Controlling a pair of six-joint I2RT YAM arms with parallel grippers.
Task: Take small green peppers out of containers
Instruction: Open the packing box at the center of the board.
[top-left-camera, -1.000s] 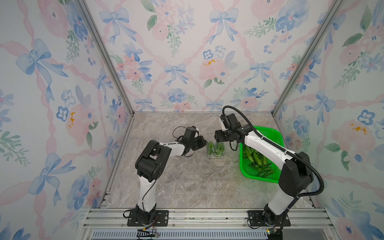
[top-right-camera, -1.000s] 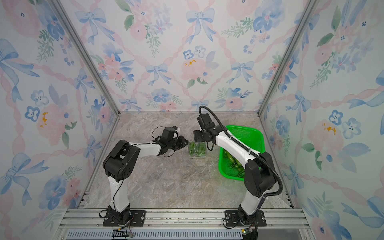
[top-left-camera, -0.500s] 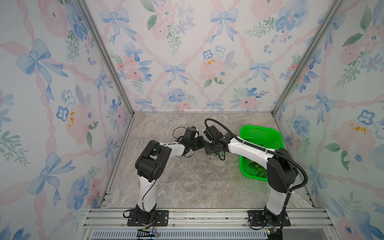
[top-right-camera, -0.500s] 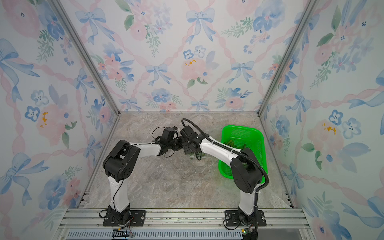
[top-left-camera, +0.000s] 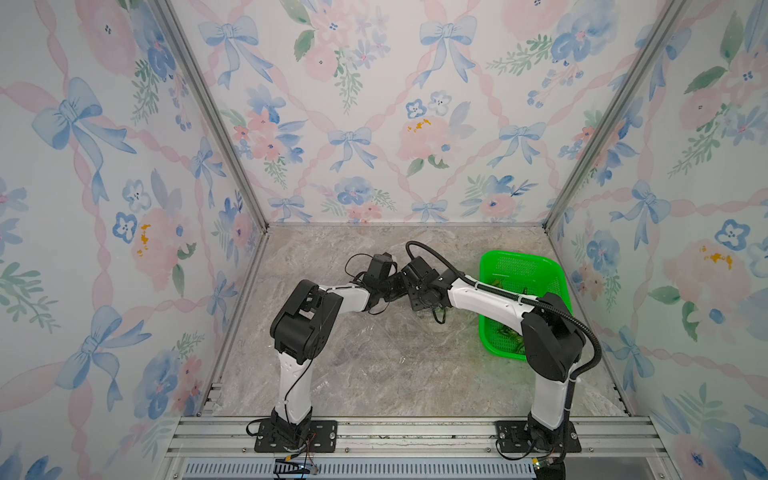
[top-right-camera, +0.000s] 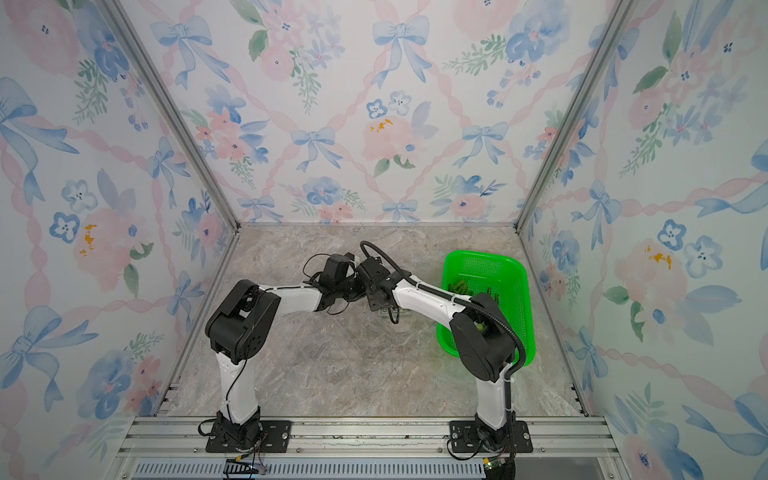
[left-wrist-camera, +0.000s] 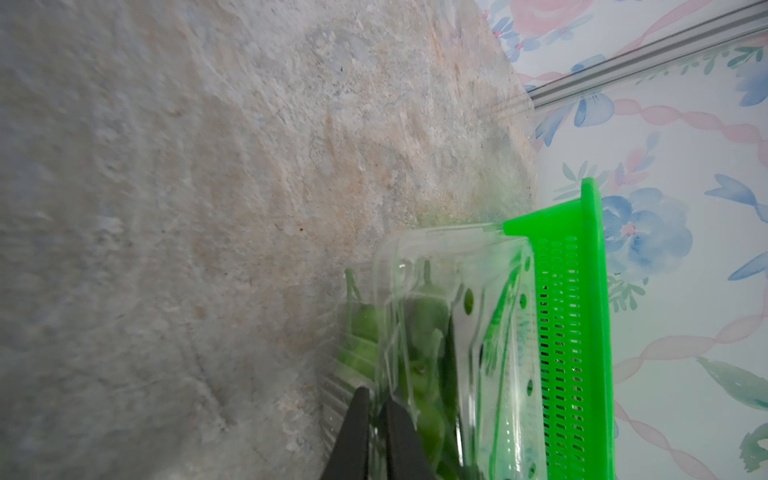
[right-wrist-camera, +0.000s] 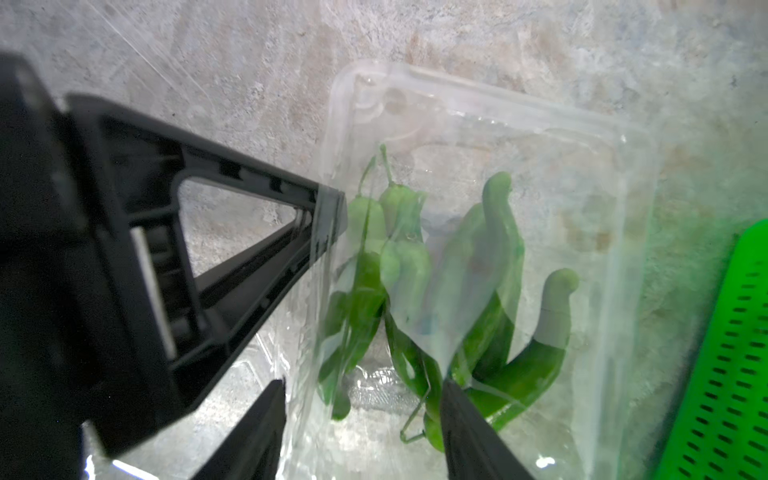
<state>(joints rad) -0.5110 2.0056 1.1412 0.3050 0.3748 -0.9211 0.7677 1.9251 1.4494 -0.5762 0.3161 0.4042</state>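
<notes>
The container is pinched by the left gripper; the peppers are flanked lengthwise by the right gripper, jaws parted.

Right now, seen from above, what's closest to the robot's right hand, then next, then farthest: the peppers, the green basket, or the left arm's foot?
1. Peppers: in the clear box, right by the right hand.
2. Green basket: just beyond, on the right side.
3. Left arm's foot: far off at the front left.
</notes>
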